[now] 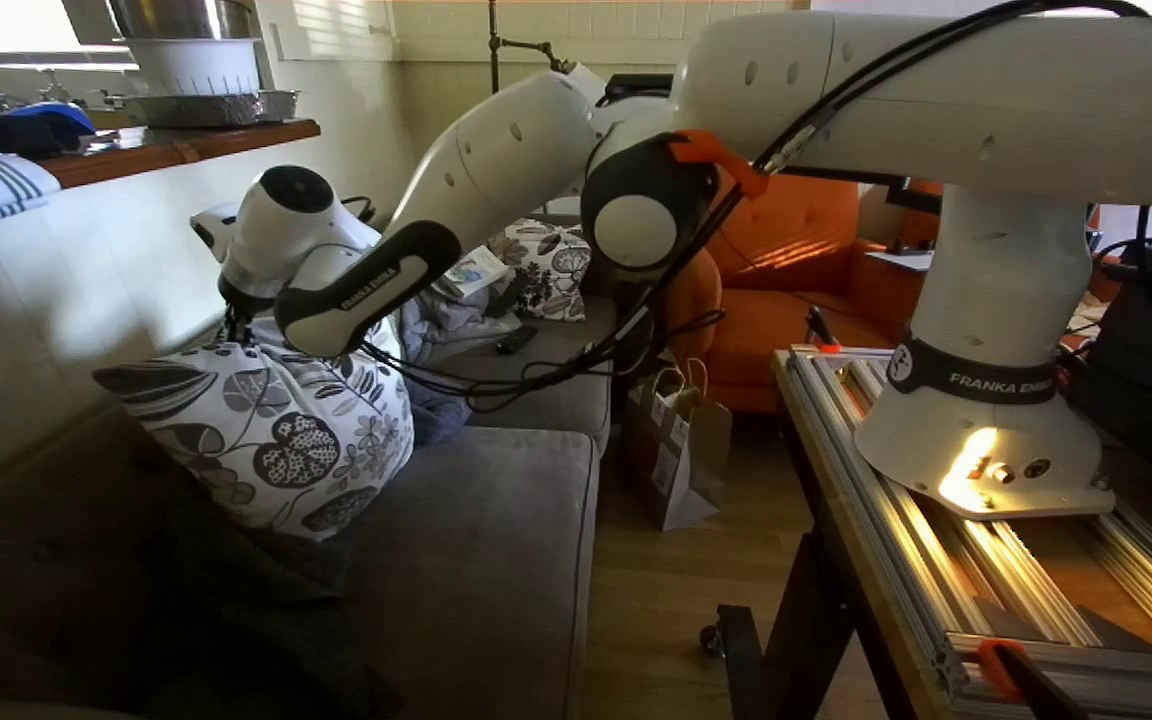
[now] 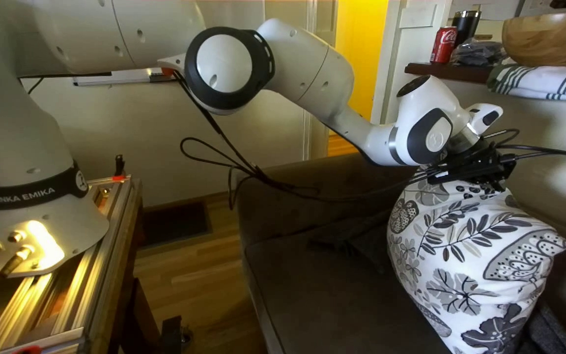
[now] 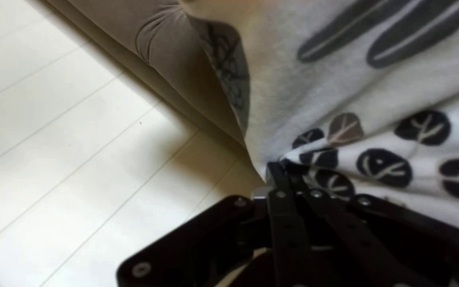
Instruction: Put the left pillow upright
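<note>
Nearest is the grey-brown sofa, and on it the large leaf-print throw pillow sits tilted, near the white panelled wall. The Robotiq gripper has its jaws clamped on a pinched fold near the pillow's top. Beyond, a brown paper bag stands beside the sofa; then come a crumpled grey blanket, a similarly printed cushion and, farthest, an orange tufted armchair.

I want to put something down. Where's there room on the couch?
The grey seat cushion is bare between the leafy pillow and the front edge. It's crowded by the wall, where the gripper pinches the pillow, and around the bunched blanket.
</note>
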{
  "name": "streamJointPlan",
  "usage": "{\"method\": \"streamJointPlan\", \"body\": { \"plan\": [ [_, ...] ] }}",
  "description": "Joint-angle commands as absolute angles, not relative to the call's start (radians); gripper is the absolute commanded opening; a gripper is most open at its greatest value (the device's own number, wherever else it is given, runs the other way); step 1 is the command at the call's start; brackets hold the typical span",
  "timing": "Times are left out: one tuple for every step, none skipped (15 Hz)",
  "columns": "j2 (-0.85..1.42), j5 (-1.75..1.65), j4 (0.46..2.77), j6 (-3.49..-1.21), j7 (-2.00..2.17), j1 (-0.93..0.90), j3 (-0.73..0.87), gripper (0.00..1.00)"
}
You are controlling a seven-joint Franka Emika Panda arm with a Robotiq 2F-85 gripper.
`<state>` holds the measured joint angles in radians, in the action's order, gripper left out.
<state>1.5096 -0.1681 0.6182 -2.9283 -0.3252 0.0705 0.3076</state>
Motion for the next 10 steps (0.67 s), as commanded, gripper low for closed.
{"method": "streamJointPlan", "body": {
  "plan": [
    [1.51,-0.176,0.619,-3.039,-0.079,0.018,0.469,0.02],
    [1.511,-0.173,0.622,-3.045,-0.001,0.0,0.52,0.02],
    [1.512,-0.159,0.628,-3.045,0.07,-0.017,0.572,0.02],
    [1.512,-0.161,0.634,-3.046,0.145,-0.032,0.618,0.02],
    [1.512,-0.164,0.642,-3.046,0.221,-0.047,0.665,0.02],
    [1.514,-0.165,0.648,-3.043,0.295,-0.061,0.714,0.02],
    [1.515,-0.163,0.657,-3.041,0.371,-0.075,0.767,0.02],
    [1.515,-0.163,0.67,-3.039,0.442,-0.089,0.816,0.02],
    [1.515,-0.169,0.688,-3.042,0.521,-0.106,0.872,0.02],
    [1.517,-0.173,0.702,-3.044,0.592,-0.119,0.918,0.02]
  ]
}}
